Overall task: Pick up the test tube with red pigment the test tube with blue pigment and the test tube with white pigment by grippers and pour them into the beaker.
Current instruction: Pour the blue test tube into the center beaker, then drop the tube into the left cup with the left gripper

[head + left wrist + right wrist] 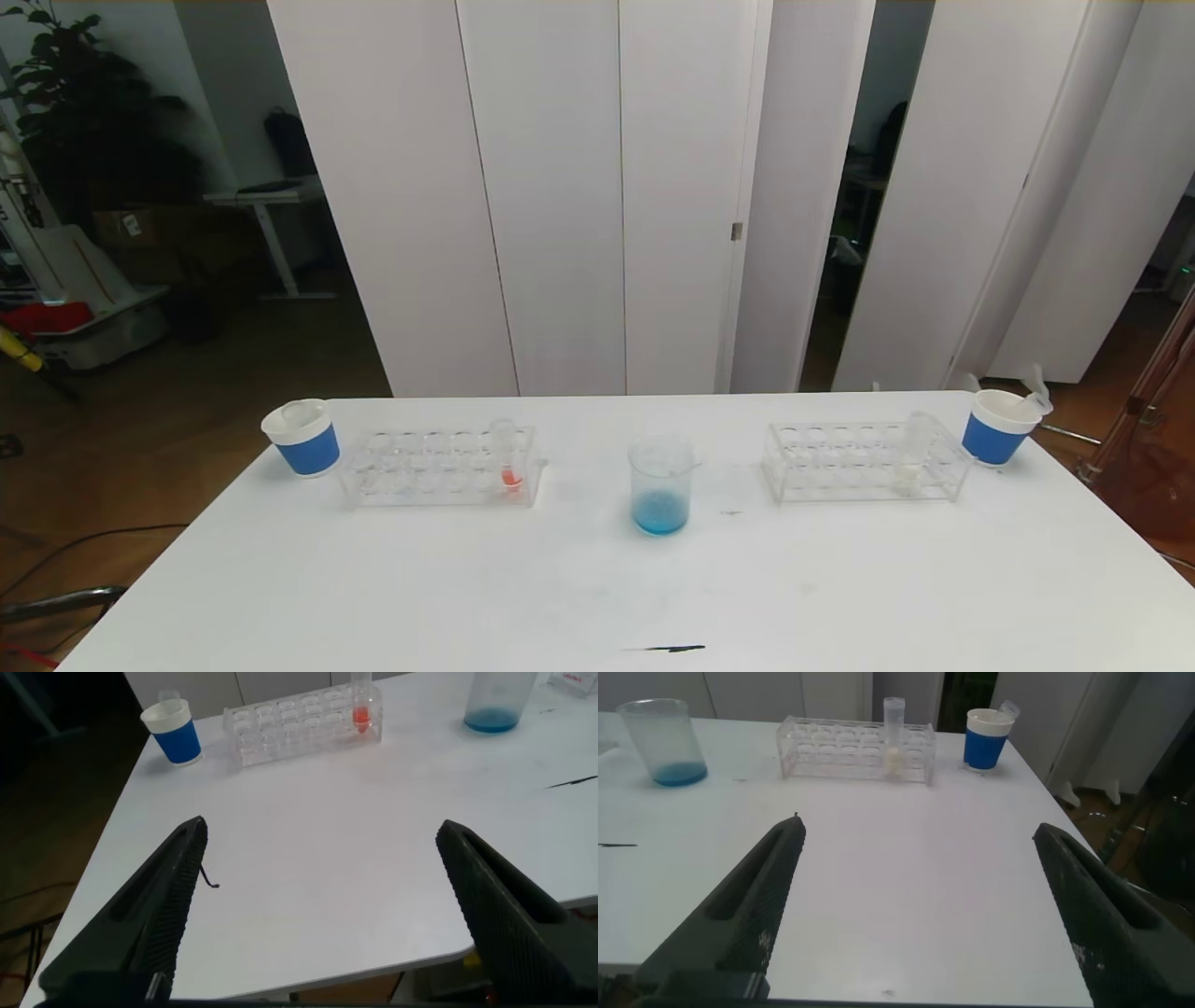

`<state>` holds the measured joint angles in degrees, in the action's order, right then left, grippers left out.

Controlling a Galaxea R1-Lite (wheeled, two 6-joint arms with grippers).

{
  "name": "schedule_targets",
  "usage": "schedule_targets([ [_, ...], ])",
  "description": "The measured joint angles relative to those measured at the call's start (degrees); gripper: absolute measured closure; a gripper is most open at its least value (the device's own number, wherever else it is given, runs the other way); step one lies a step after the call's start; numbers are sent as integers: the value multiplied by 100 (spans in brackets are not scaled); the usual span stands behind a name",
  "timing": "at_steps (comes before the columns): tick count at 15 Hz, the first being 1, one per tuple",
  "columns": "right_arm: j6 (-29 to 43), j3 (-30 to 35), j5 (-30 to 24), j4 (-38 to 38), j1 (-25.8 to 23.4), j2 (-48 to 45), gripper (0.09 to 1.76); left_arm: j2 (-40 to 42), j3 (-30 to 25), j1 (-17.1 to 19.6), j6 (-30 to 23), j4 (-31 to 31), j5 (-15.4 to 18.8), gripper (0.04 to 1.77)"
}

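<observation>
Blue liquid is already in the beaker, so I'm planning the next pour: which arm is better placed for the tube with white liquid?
The right. The test tube with white pigment stands in the rack on the robot's right side, ahead of the open right pincer. The left pincer faces the rack holding the red tube.

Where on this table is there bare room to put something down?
The whole near half of the table is bare, except a small dark mark. Gaps lie either side of the beaker, between the racks. The far row is crowded: cup, rack, rack, cup.
</observation>
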<state>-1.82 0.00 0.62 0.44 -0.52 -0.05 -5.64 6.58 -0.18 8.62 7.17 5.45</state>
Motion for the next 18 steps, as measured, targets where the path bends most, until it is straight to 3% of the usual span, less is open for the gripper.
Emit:
schedule_targets([
  [4,-2,0,0,0,0,0,10,428,-308,2,-74,2,-179,6],
  [9,0,0,0,0,0,0,10,564,-455,2,-603,-340,-512,6],
  [12,2,0,0,0,0,0,10,578,-612,7,-702,-738,-507,6],
  [18,-2,0,-2,0,0,0,10,580,-647,9,-886,-747,-527,6],
])
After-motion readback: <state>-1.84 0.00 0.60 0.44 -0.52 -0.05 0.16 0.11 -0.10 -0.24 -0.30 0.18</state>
